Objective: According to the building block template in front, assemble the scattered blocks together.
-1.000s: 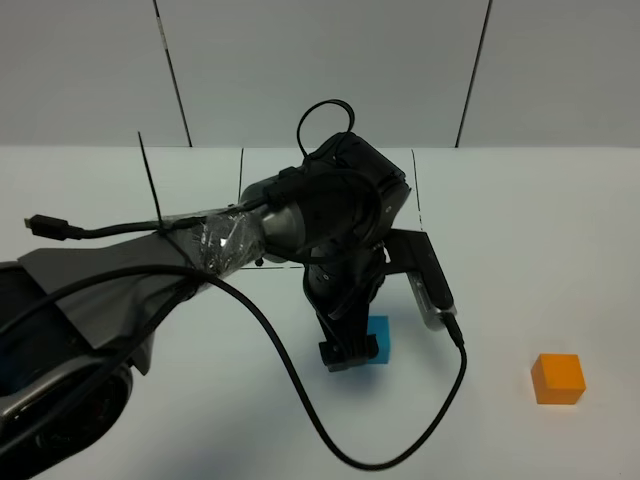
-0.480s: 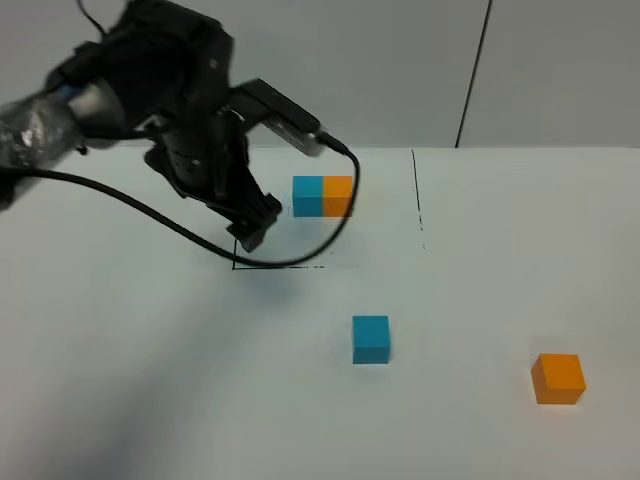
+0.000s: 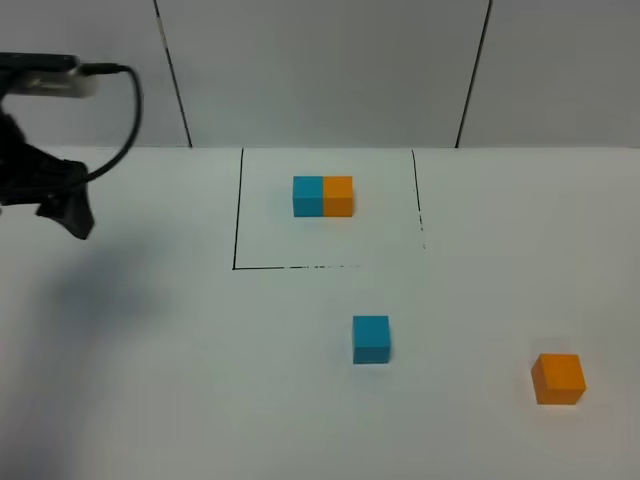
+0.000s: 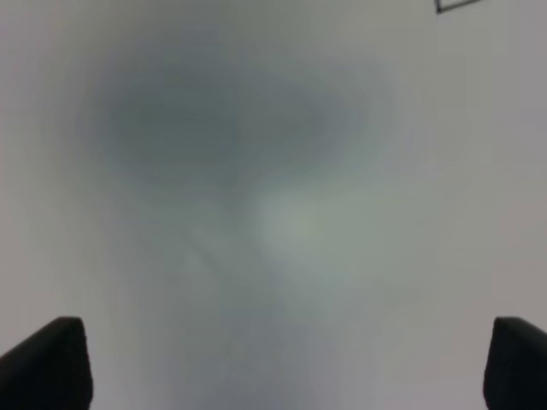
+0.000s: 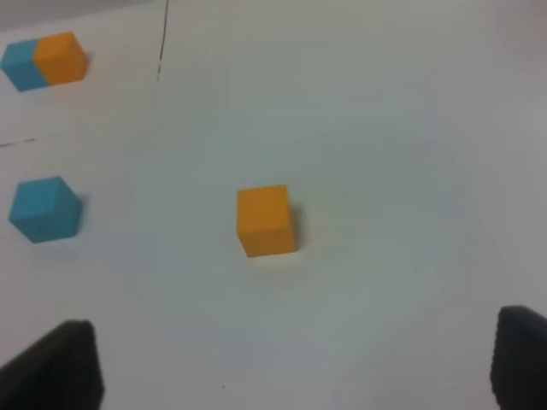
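Note:
The template (image 3: 323, 196), a small blue-orange bar, lies inside the black-lined square (image 3: 238, 210) at the back. The scattered blue cube (image 3: 371, 338) rests alone on the table in front of the square. The scattered orange cube (image 3: 558, 378) rests far to its right. My left gripper (image 3: 68, 212) hangs at the far left, away from all blocks; its wrist view shows it open (image 4: 280, 363) and empty over bare, blurred table. My right gripper (image 5: 291, 363) is open and empty, with the orange cube (image 5: 267, 220) ahead of it, the blue cube (image 5: 44, 207) and the template (image 5: 44, 60) further off.
The white table (image 3: 200, 380) meets a grey panelled wall (image 3: 320, 70) at the back. The left arm's wrist camera and cable (image 3: 45, 78) hang at the upper left. A corner of the square's line (image 4: 457, 4) shows in the left wrist view.
The left arm has drawn back from the blue cube to the far left, leaving the cube on the table and uncovering the template. Both cubes stayed put.

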Motion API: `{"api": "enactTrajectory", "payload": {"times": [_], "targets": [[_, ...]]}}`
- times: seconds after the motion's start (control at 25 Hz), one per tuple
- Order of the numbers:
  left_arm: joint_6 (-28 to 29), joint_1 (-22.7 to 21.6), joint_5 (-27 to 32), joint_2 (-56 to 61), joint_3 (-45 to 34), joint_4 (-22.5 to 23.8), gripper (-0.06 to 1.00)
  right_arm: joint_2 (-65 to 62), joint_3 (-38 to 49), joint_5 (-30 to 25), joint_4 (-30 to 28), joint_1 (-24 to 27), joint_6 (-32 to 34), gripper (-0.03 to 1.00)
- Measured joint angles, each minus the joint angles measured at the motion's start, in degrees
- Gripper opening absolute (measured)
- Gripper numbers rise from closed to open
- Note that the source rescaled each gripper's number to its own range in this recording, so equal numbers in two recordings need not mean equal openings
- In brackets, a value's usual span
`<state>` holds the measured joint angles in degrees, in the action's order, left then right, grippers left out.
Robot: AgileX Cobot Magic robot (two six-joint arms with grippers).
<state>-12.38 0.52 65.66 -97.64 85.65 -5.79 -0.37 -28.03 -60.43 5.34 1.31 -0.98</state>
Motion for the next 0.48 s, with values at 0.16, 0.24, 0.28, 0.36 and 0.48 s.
{"api": "enactTrajectory", "payload": {"times": [0.16,0.24,0.28,0.36,0.48], "targets": [[2.62,-4.4,-8.03,16.05,-14.32,-0.33,0.93,0.0,0.0,0.0,0.0,0.0,0.0,0.82],[3.3,-4.67,-10.46,24.72,-20.4,-0.44,0.92,0.0,0.0,0.0,0.0,0.0,0.0,0.82],[3.74,-4.67,-11.47,29.26,-23.38,-0.63,0.92,0.0,0.0,0.0,0.0,0.0,0.0,0.82],[5.51,-4.67,-12.4,37.21,-28.05,-0.9,0.92,0.0,0.0,0.0,0.0,0.0,0.0,0.82],[7.78,-4.49,-12.58,48.95,-33.46,-0.9,0.92,0.0,0.0,0.0,0.0,0.0,0.0,0.82]]}}
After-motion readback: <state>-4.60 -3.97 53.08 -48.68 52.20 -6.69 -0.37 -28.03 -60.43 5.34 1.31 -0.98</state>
